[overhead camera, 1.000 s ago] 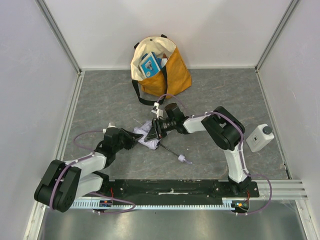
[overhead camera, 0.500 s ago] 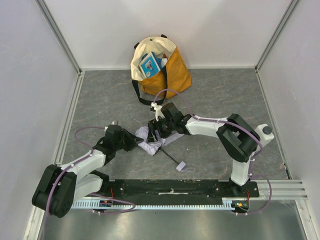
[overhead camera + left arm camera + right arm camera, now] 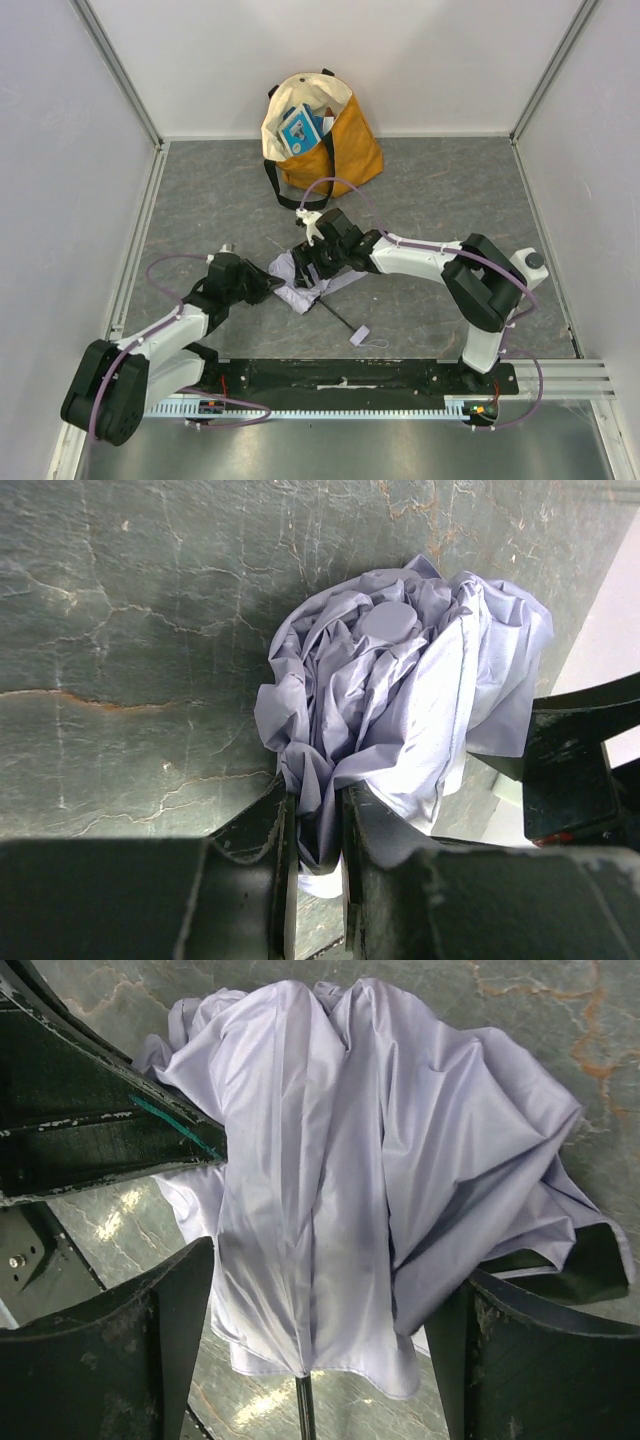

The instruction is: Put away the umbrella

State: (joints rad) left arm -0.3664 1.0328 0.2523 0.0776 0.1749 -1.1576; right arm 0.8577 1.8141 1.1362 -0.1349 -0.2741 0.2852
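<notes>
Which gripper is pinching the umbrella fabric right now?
The left gripper: its jaws clamp a fold of the umbrella. The right gripper is open, straddling it.

Light and picture quality across three views, logged from my console.

Overhead: bright, even, diffuse light from above. The walls (image 3: 350,60) are clean white with no glare, and soft short shadows lie on the table (image 3: 450,190) under both arms. Focus is sharp throughout, and the wall edges splay outward at the corners.
Left wrist: dimmer. The left gripper (image 3: 315,800) is dark and soft-focused. The umbrella (image 3: 400,680) fabric ahead of it is crisp, with heavy shadow beyond it and a washed-out patch to its right.
Right wrist: brighter. The right gripper (image 3: 330,1300) is near-black and slightly blurred. The fabric between its fingers is sharp with shaded folds, and small glints show on the surface beside its left finger.
</notes>
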